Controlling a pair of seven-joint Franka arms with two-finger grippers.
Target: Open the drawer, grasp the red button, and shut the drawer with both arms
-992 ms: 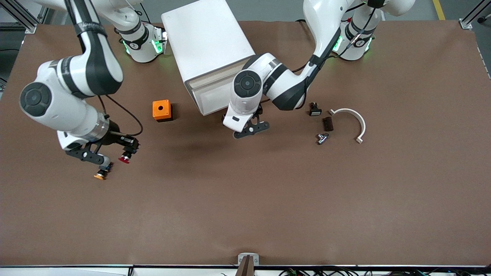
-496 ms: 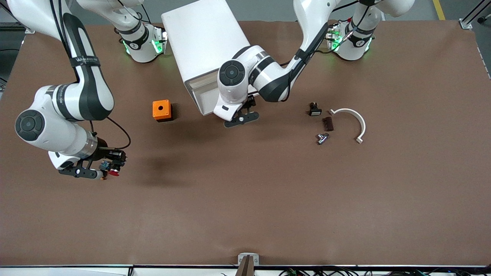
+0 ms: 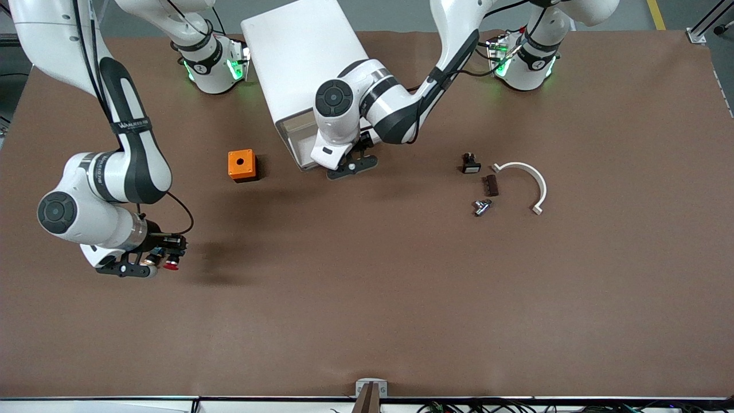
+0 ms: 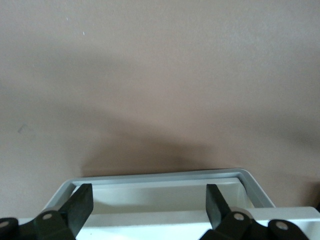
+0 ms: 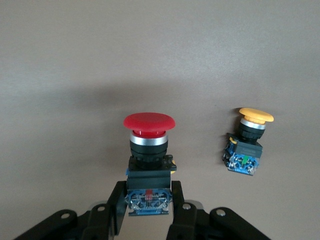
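Observation:
My right gripper (image 3: 153, 263) is shut on the button (image 3: 170, 264) low over the table toward the right arm's end. In the right wrist view the fingers (image 5: 118, 202) clamp its blue rear block, with the red cap (image 5: 149, 122) pointing away from the gripper (image 5: 148, 194). My left gripper (image 3: 351, 166) is open at the front of the white cabinet (image 3: 304, 63), against the partly open drawer (image 3: 298, 137). In the left wrist view the open gripper (image 4: 150, 194) is over the drawer's rim (image 4: 160, 177), and what shows of the inside is bare.
A yellow-capped button (image 5: 247, 142) lies on the table beside the held one. An orange cube with a round hole (image 3: 241, 165) sits near the cabinet. Toward the left arm's end lie a small black part (image 3: 470, 164), a brown block (image 3: 490, 185), a metal fitting (image 3: 481, 206) and a white curved piece (image 3: 530, 178).
My left gripper has moved toward the cabinet front, up to the drawer. My right gripper has carried the red button toward the right arm's end and lower, over the yellow-capped button.

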